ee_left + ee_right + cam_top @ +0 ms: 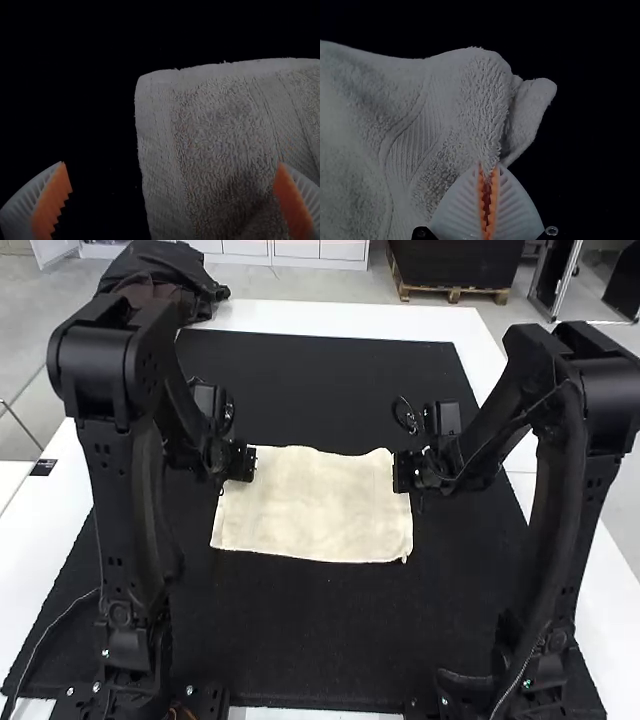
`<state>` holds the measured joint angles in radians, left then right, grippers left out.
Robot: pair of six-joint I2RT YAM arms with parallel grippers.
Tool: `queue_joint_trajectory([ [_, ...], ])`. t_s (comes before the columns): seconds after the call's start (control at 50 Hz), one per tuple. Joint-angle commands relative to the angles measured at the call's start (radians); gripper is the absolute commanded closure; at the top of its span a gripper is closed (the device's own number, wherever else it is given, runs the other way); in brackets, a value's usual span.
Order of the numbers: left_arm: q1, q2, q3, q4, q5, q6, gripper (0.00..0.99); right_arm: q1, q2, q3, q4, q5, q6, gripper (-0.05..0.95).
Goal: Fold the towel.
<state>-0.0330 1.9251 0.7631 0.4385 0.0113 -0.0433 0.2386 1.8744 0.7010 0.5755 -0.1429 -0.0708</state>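
Probably for folding, the right gripper (488, 165) pinches the towel (475, 100) near 1 corner (532, 100), while the left gripper's (171, 164) empty jaws gape wide astride the opposite edge (155, 200).

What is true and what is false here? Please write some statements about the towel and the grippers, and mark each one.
1. The towel lies on a black mat. True.
2. The right gripper has its jaws wide apart. False: they are closed on the towel.
3. The left gripper has its jaws open. True.
4. The towel is bunched into a ball. False: it lies broad and fairly flat.
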Motion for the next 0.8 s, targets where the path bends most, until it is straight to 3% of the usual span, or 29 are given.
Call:
queue_joint_trajectory([
  [0.0,-0.004,0.018,0.022,0.009,-0.001,-0.009,0.051,-0.004,0.0,0.002,0.007,-0.012,0.009,0.92],
  [0.1,-0.007,0.045,0.025,0.012,-0.001,-0.009,0.061,-0.007,0.0,0.0,0.007,-0.014,0.009,0.92],
  [0.14,-0.007,0.057,0.025,0.012,-0.001,-0.007,0.113,-0.009,0.0,0.0,0.007,-0.015,0.009,0.92],
  [0.2,-0.005,0.075,0.022,0.016,-0.001,-0.004,0.369,-0.01,0.0,0.0,0.007,-0.018,0.011,0.92],
  [0.24,-0.005,0.087,0.018,0.022,0.001,-0.004,0.649,-0.01,0.0,0.0,0.007,-0.021,0.011,0.92],
  [0.26,-0.007,0.097,0.016,0.031,-0.001,-0.003,0.87,-0.01,0.0,0.0,0.007,-0.023,0.011,0.92],
  [0.28,-0.007,0.104,0.013,0.04,-0.001,-0.004,0.98,-0.01,0.0,0.0,0.007,-0.023,0.011,0.92],
  [0.6,0.004,0.014,0.01,0.083,0.006,-0.004,0.974,-0.01,-0.001,0.0,0.009,-0.03,0.031,0.92],
  [0.78,0.008,-0.034,0.024,0.026,0.024,-0.006,0.974,-0.012,-0.011,-0.003,0.007,-0.035,0.046,0.92],
])
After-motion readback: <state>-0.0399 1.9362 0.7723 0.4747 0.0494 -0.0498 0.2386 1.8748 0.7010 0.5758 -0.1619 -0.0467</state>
